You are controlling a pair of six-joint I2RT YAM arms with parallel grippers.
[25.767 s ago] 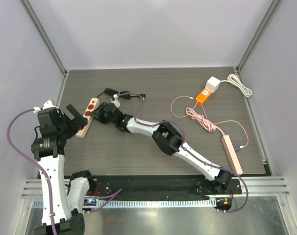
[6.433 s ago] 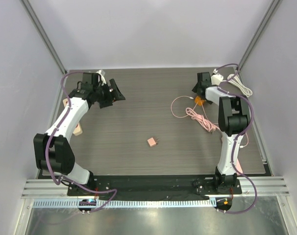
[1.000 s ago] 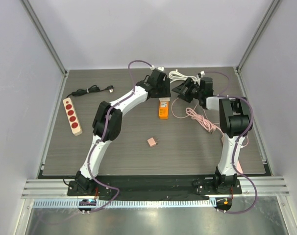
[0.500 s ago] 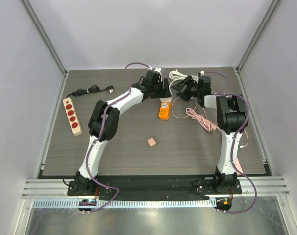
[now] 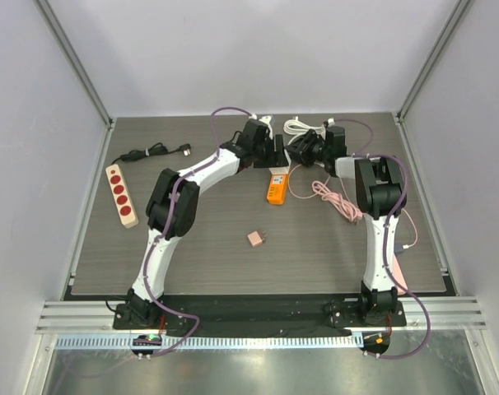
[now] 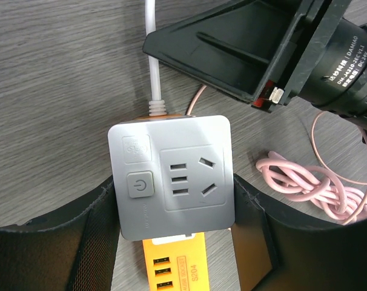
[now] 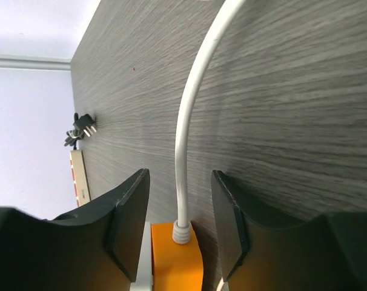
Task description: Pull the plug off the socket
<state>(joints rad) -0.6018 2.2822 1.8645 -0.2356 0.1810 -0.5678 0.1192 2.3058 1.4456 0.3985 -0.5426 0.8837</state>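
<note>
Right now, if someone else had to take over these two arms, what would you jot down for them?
Left gripper: shut on the sides of the cube, the plug.
Right gripper: open, with a finger on each side of the white cable where it leaves the orange socket, touching neither side of it.
Orange socket: sits under the cube, which looks seated.
Done: the plug is gripped.
Left: the pull itself, since plug and socket look joined. The right gripper has hold of nothing yet.
</note>
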